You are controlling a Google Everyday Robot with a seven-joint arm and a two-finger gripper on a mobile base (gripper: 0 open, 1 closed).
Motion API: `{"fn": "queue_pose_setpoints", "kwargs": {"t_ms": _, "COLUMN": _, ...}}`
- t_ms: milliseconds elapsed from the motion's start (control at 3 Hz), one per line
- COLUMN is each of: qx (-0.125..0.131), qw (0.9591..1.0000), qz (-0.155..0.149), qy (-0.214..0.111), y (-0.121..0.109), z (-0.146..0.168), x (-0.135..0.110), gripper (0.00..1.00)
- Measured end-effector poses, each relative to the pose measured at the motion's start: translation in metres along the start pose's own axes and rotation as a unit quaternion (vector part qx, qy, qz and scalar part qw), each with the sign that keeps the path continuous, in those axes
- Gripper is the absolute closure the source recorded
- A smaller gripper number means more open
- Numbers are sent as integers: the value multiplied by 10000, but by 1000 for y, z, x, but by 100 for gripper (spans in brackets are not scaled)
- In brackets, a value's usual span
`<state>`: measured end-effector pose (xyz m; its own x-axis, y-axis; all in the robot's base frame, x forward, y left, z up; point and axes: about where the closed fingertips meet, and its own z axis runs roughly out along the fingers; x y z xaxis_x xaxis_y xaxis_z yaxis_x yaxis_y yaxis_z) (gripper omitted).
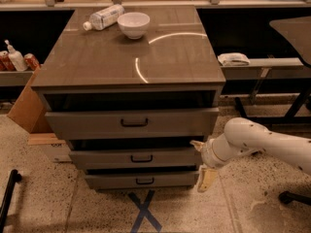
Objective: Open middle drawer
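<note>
Hovering right of the middle drawer (141,158) is the end effector (202,161).

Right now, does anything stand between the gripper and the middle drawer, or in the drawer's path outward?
Nothing visible does. The gripper is at the right end of the middle drawer front, to the right of its black handle. Ahead of the drawer is only floor with a flat blue tape X.

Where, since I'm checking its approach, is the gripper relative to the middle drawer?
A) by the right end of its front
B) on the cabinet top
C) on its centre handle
A: the gripper, fingers spread, is by the right end of the middle drawer, away from its handle.
</note>
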<state>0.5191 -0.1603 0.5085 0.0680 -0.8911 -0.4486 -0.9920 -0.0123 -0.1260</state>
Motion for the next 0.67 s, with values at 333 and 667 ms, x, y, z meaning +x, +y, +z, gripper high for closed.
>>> {"fn": "queue_pose_setpoints", "kwargs": {"t_ms": 333, "qx": 0, "qw": 10000, "qz": 0, "qy": 0, "y": 0, "z": 0, "x": 0, "gripper": 0}}
{"fn": "queue_pose_setpoints", "kwargs": {"t_ms": 667, "qx": 35, "qw": 9998, "qz": -172, "qy": -26, "y": -8, "z": 26, "x": 3, "gripper": 0}}
